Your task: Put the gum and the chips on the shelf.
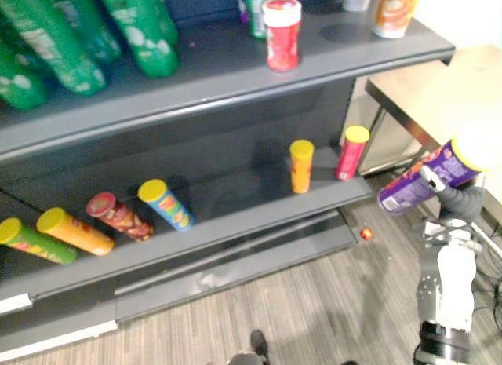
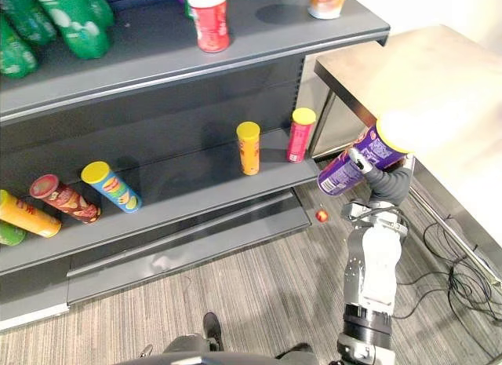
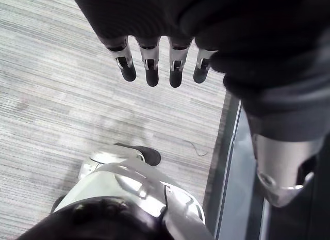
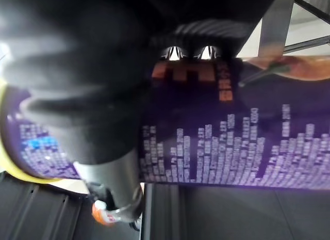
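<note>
Off the right end of the shelf [image 1: 227, 67], near the table [image 2: 423, 74], I see my right hand [image 2: 386, 183] with its fingers curled round the purple chips can [image 2: 345, 170]. The can is tilted above the floor [image 2: 259, 286], yellow lid uppermost. My left hand [image 3: 151, 69] hangs over the floor, fingers straight, holding nothing. A small red-and-yellow thing [image 2: 321, 215] lies by the shelf's foot; I cannot tell whether it is the gum.
</note>
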Tool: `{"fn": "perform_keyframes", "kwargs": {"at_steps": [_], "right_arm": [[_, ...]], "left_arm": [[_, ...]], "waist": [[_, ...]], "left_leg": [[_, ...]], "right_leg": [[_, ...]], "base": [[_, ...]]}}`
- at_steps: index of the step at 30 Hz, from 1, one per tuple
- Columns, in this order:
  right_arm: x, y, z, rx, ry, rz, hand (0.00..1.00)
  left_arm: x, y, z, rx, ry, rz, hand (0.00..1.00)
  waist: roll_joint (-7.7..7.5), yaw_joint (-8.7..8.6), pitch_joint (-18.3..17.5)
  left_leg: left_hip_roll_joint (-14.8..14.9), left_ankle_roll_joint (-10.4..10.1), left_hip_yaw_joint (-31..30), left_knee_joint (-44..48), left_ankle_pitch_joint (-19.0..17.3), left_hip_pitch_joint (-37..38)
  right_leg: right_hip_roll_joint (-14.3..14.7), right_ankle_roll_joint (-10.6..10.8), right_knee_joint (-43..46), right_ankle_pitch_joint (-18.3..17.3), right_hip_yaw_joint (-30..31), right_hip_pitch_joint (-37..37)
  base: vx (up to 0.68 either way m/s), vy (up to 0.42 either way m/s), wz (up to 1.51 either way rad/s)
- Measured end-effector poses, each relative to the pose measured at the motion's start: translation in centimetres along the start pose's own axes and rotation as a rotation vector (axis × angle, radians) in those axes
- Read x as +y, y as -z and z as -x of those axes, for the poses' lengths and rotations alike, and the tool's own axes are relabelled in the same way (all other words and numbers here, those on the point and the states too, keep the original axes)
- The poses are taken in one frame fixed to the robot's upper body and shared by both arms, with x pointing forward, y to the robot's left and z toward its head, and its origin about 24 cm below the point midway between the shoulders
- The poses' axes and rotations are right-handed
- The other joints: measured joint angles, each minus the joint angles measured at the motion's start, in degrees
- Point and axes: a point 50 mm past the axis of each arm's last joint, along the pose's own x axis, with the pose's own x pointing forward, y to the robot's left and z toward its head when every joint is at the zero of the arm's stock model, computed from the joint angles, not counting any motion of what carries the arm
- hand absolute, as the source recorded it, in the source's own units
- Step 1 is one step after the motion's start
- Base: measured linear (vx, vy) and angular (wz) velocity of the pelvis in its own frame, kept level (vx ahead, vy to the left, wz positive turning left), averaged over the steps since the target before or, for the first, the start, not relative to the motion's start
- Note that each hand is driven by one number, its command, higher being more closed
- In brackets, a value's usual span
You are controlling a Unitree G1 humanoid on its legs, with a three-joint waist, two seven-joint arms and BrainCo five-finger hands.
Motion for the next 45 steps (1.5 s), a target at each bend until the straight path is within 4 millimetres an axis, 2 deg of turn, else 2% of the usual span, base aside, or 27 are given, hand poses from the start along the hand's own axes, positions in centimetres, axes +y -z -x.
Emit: {"fn": "perform_keyframes", "kwargs": {"at_steps": [3, 4, 6, 9, 11, 15, 18, 20, 22, 23, 24, 26, 27, 28, 29, 30, 33, 36, 37, 38, 40, 41, 45], "right_arm": [[-0.6, -0.2, 0.0, -0.009, 0.04, 0.03, 1.0], [-0.8, -0.2, 0.0, -0.013, 0.05, 0.049, 1.0], [-0.7, -0.3, 0.0, -0.018, 0.055, 0.052, 1.0], [-0.7, -0.3, 0.0, -0.018, 0.053, 0.067, 1.0], [-0.7, -0.3, 0.0, -0.016, 0.051, 0.066, 1.0], [-0.4, 0.0, 0.1, -0.006, 0.048, 0.049, 1.0], [0.9, 0.2, -0.1, 0.0, -0.007, 0.029, 1.0], [2.2, 0.2, -0.4, -0.005, -0.048, 0.007, 1.0], [3.4, 0.5, -0.4, 0.009, -0.106, -0.005, 1.0], [3.5, 0.5, -0.4, 0.01, -0.111, -0.006, 1.0], [3.5, 0.5, -0.4, 0.009, -0.113, -0.004, 1.0], [3.1, 0.5, -0.4, 0.006, -0.103, 0.009, 1.0], [2.8, 0.5, -0.4, 0.008, -0.097, 0.017, 1.0], [2.6, 0.5, -0.3, 0.011, -0.094, 0.019, 1.0], [2.6, 0.5, -0.3, 0.01, -0.093, 0.019, 1.0], [2.2, 0.2, -0.1, 0.0, -0.082, 0.024, 1.0], [1.5, -0.6, 0.3, -0.029, -0.063, 0.037, 1.0], [1.6, -1.3, 1.0, -0.058, -0.073, 0.024, 1.0], [1.9, -1.4, 1.1, -0.069, -0.098, 0.017, 1.0], [2.4, -1.5, 1.3, -0.079, -0.129, 0.011, 1.0], [2.3, -1.7, 1.9, -0.086, -0.141, 0.013, 1.0], [1.8, -1.7, 2.4, -0.079, -0.133, 0.024, 1.0], [1.3, -1.9, 3.1, -0.093, -0.124, 0.002, 1.0]], "left_arm": [[0.2, -0.7, -0.1, -0.022, -0.004, -0.023, 0.0], [0.6, -1.1, -0.1, -0.038, -0.014, -0.027, 0.0], [1.1, -1.5, -0.1, -0.049, -0.034, -0.032, 0.0], [1.2, -1.6, -0.1, -0.051, -0.046, -0.029, 0.0], [1.2, -1.9, -0.1, -0.065, -0.042, -0.022, 0.0], [1.1, -1.9, -0.1, -0.067, -0.032, 0.005, 0.0], [0.8, -1.7, -0.1, -0.066, -0.013, 0.012, 0.0], [0.5, -2.2, -0.1, -0.088, -0.004, 0.014, 0.0], [0.4, -2.4, -0.1, -0.101, 0.0, 0.01, 0.0], [0.3, -2.4, -0.1, -0.1, 0.005, 0.004, 0.0], [0.1, -2.4, -0.1, -0.101, 0.014, -0.012, 0.0], [-0.1, -2.8, -0.1, -0.119, 0.024, -0.036, 0.0], [-0.3, -3.2, 0.0, -0.135, 0.036, -0.075, 0.0], [-0.2, -3.8, -0.1, -0.155, 0.039, -0.103, 0.0], [-0.1, -4.0, -0.1, -0.161, 0.038, -0.108, 0.0], [-0.1, -4.4, -0.1, -0.173, 0.04, -0.114, 0.0], [0.0, -4.7, -0.2, -0.179, 0.037, -0.119, 0.0], [0.8, -4.6, -0.2, -0.173, 0.015, -0.08, 0.0], [0.9, -4.0, -0.1, -0.159, 0.009, -0.054, 0.0], [1.0, -3.5, -0.1, -0.144, 0.007, -0.043, 0.0], [0.9, -3.1, -0.1, -0.128, 0.006, -0.026, 0.0], [0.9, -3.0, -0.1, -0.127, 0.005, -0.014, 0.0], [0.2, -3.5, -0.2, -0.138, 0.02, -0.007, 0.0]], "waist": [[-1.72, -0.06, 1.3], [-2.6, 0.11, 1.96], [-3.43, 0.5, 2.37], [-3.52, 0.93, 2.6], [-3.32, 1.47, 2.68], [-3.31, 1.52, 2.69], [-3.6, 1.88, 2.85], [-4.25, 2.08, 3.59], [-4.86, 3.16, 4.4], [-4.7, 3.51, 4.5], [-3.8, 3.41, 4.68], [-2.88, 2.89, 5.0], [-2.17, 2.94, 5.42], [-2.04, 2.09, 5.54], [-2.13, 1.51, 5.51], [-2.29, 1.05, 5.6], [-3.2, 0.23, 5.36], [-4.86, 0.36, 5.4], [-4.34, 0.75, 5.18], [-3.8, 0.96, 5.04], [-3.7, 0.17, 4.98], [-3.98, -0.15, 4.75], [-3.92, -1.75, 4.6]], "left_leg": [[-1.82, 0.46, -0.59, -0.16, -0.33, -0.18], [-2.17, 0.58, -0.66, -0.32, -0.41, -0.29], [-2.46, 0.79, -0.67, -0.74, -0.52, -0.97], [-2.67, 0.57, -0.53, -1.55, 0.3, -0.97], [-2.5, 1.19, -0.69, -2.47, 1.53, -0.79], [-2.12, 1.35, -1.7, -3.48, 2.86, -0.74], [-1.91, 1.28, -1.8, -3.45, 2.87, -0.77], [-1.82, 1.28, -1.91, -1.92, 2.03, -1.13], [-1.58, 1.2, -2.14, 1.57, -1.17, -1.16], [-1.52, 1.64, -2.23, 2.1, -2.0, -1.23], [-1.43, 2.18, -3.87, 3.14, -3.03, -0.93], [-1.48, 2.81, -6.67, 3.94, -3.47, 0.08], [-1.08, 3.15, -8.91, 4.37, -3.17, 0.24], [-1.21, 4.09, -11.98, 4.03, -3.18, 0.29], [-1.54, 4.25, -13.42, 3.88, -3.07, 0.33], [-2.85, 4.28, -16.64, 3.83, -3.11, 0.91], [-5.82, 3.28, -22.71, 4.35, -2.9, 0.98], [-8.09, 1.7, -26.08, 6.75, -4.54, 0.53], [-7.27, 0.81, -25.94, 7.77, -5.72, -0.23], [-6.01, 0.12, -25.62, 8.32, -6.54, -0.75], [-3.38, -0.69, -25.71, 7.4, -6.54, -1.15], [-1.97, -2.25, -26.02, 5.86, -5.57, -0.84], [-0.19, -3.45, -27.16, 1.42, -2.8, -0.91]], "right_leg": [[-2.73, -0.01, 2.44, -0.01, 0.06, -0.25], [-3.14, 0.01, 2.61, 0.01, 0.44, -0.53], [-3.24, 0.38, 2.28, 0.26, 0.89, -1.32], [-2.67, 0.98, 0.9, 0.7, 1.39, -1.64], [-2.03, 1.33, 0.67, 0.92, 1.44, -1.83], [-1.05, 1.38, 0.58, 0.95, 1.63, -1.6], [-0.82, 1.39, 0.45, 0.98, 2.86, -1.34], [-0.96, 1.38, 0.45, 1.14, 2.97, -0.94], [-2.09, 1.74, 2.01, 1.65, 3.94, 0.33], [-2.72, 1.42, 3.43, 1.88, 4.27, 0.41], [-4.82, -0.46, 8.93, 3.26, 5.8, 0.18], [-6.28, -5.37, 16.07, 6.31, 13.95, -2.42], [-4.52, -4.93, 19.61, 2.74, 26.17, -6.67], [-0.29, -2.78, 18.75, -2.97, 35.1, -8.43], [1.26, -2.38, 17.7, -4.36, 38.43, -9.0], [4.18, -2.03, 14.5, -5.42, 43.39, -9.88], [6.25, -1.68, 10.39, -5.19, 49.78, -11.52], [5.72, 1.96, 3.09, -1.2, 50.33, -10.52], [6.65, 2.26, 1.26, -1.6, 50.11, -9.49], [8.05, 2.11, -0.51, -1.6, 49.9, -9.08], [10.6, 0.85, -3.69, -0.75, 47.94, -7.87], [11.93, 0.39, -5.19, -0.48, 46.87, -7.17], [13.44, -0.63, -7.44, 0.2, 43.71, -6.78]], "base": [[-0.05, 0.127, 0.16], [-0.07, 0.117, 0.02], [-0.06, 0.079, -0.02], [0.01, 0.023, -0.01], [0.06, -0.009, 0.02], [0.06, -0.038, 0.12], [0.05, -0.008, 0.12], [0.02, 0.0, 0.04], [0.02, 0.035, 0.04], [0.03, 0.106, 0.23], [0.04, 0.122, 0.45], [0.12, 0.146, 0.59], [0.18, 0.14, 0.82], [0.17, 0.11, 0.96], [0.11, 0.038, 1.38], [0.1, 0.014, 1.19], [0.12, -0.046, 1.45], [0.13, -0.173, 0.85], [0.1, -0.232, 0.07], [0.07, -0.218, -0.17], [0.09, -0.254, 0.07], [0.08, -0.254, 0.23], [0.04, -0.131, 0.32]]}}
